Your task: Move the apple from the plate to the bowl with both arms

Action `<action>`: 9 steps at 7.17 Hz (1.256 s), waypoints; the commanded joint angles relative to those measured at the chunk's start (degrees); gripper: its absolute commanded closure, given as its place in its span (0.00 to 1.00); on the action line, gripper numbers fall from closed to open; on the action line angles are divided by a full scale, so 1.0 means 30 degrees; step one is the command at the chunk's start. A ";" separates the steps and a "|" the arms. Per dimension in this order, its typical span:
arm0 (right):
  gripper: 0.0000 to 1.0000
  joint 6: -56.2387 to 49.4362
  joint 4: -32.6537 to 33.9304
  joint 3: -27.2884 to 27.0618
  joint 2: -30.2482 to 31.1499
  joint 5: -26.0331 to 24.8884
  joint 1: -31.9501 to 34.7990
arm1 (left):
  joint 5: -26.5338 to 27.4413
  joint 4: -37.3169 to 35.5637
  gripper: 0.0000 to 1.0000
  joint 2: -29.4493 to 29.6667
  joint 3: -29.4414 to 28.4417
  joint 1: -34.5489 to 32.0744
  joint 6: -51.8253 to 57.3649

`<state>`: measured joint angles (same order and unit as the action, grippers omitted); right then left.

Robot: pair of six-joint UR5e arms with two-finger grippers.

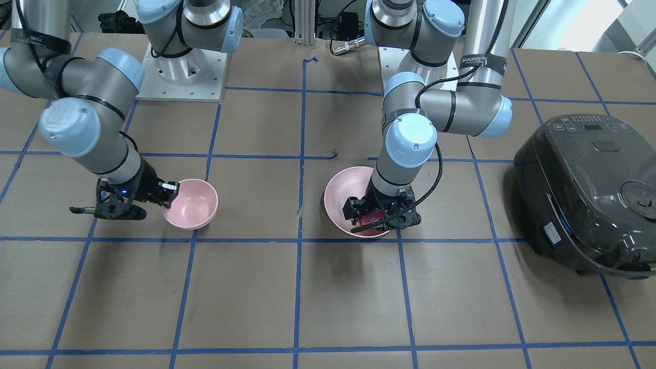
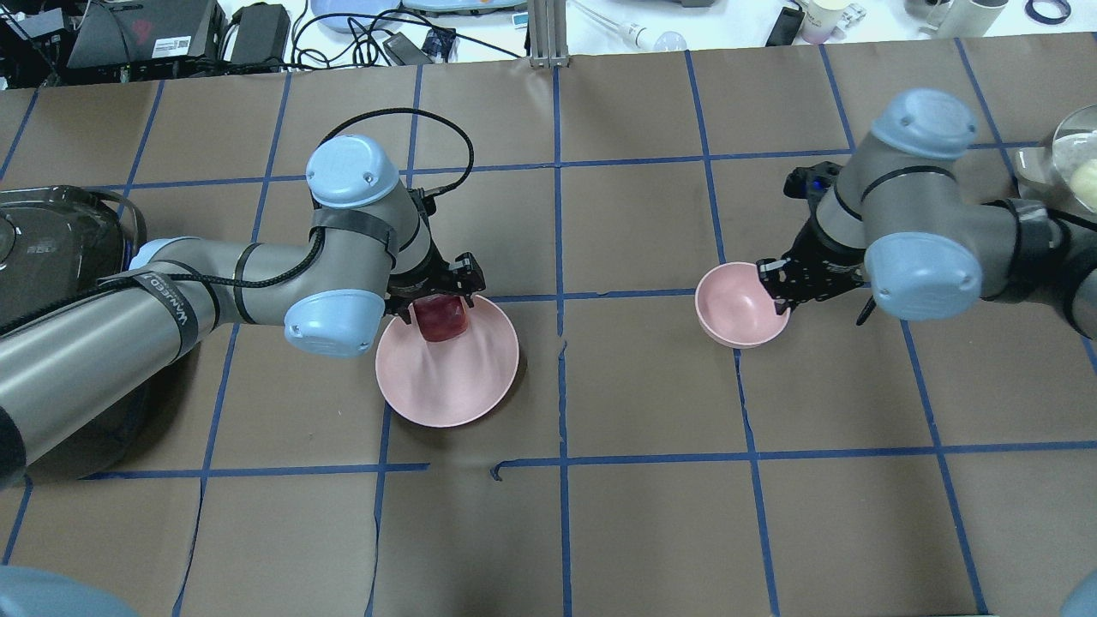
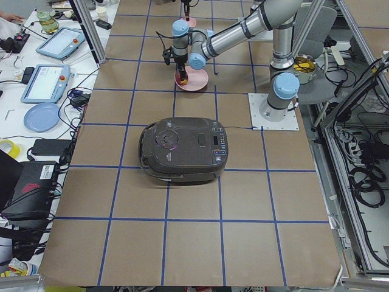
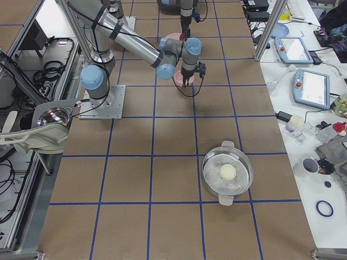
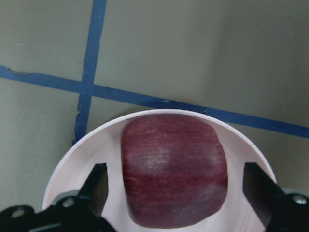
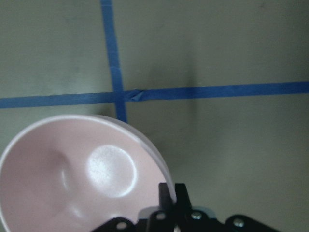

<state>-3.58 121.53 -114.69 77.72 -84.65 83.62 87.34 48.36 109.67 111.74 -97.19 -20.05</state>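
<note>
- Red apple [image 2: 441, 319] is on the plate [image 2: 454, 386], close to the rim on the side away from the robot. It is not in the bowl [image 2: 713, 324] yet.
- Left tool [image 5: 176, 186]: wide open and holding nothing. It is down over the apple with one finger [image 5: 99, 186] on each flank. The wrist view shows a thin gap on both sides, so no contact.
- Right tool [image 6: 174, 193]: closed on the bowl, pinching the rim on the side away from the plate. The bowl is empty. I can't tell whether it rests on the worktop [image 2: 643, 514] or is slightly lifted.
- Plate and bowl are well apart, with only bare brown paper and blue tape lines between them.
- Step, my read: pre-grasp on the apple. The right arm already has the bowl secured and the left arm is lined up but has not closed.
- Next move calls for:
  - Closing the left tool squarely on the apple. The sides look fairly flat, so the grip should seat well if both fingers land together.
  - A straight lift clear of the plate rim before any sideways travel.
  - Meeting over the bowl and releasing dead centre. The bowl looks clearly wider than the apple, so there is a fair margin.
  - Coming in from above or from the plate side, since the right tool sits on the far part of the rim.
- Risk: nothing holds the plate, so a dragging finger or an off-centre close could slide it or roll the apple away.
</note>
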 commanded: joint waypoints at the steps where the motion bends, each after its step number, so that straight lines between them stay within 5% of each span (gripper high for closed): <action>1: 1.00 0.2967 0.0299 0.0057 -0.0301 0.0905 0.3080 | 0.0038 -0.0008 0.42 0.0125 -0.0098 -0.0123 0.0556; 2: 1.00 0.3067 0.0562 -0.0001 -0.0359 0.0766 0.3470 | 0.0213 -0.0008 0.54 -0.0051 -0.0099 -0.0123 0.1141; 3: 1.00 0.2836 0.0449 -0.0089 -0.0359 0.0764 0.3503 | 0.0185 -0.0008 0.81 -0.0429 -0.0099 -0.0123 0.1234; 5: 0.39 0.2629 0.0447 -0.0061 -0.0681 0.0764 0.3503 | 0.0098 -0.0038 0.85 -0.0608 -0.0274 -0.0269 0.1206; 6: 0.19 0.2570 0.0564 0.0114 -0.0595 0.0619 0.3474 | -0.0106 0.0049 0.91 -0.0667 -0.0652 -0.0444 0.1206; 8: 0.04 0.2336 -0.1295 0.3288 -0.0185 -0.1096 0.2978 | -0.0605 0.1101 0.92 -0.0552 -0.1968 -0.1552 0.0826; 9: 0.00 0.2335 -0.4472 0.6354 0.0106 -0.1488 0.2918 | -0.1476 0.1105 0.96 -0.0434 -0.2438 -0.2052 -0.0509</action>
<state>3.54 116.87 -104.96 77.12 -86.73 92.81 85.13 51.11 107.99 106.29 -101.46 -18.39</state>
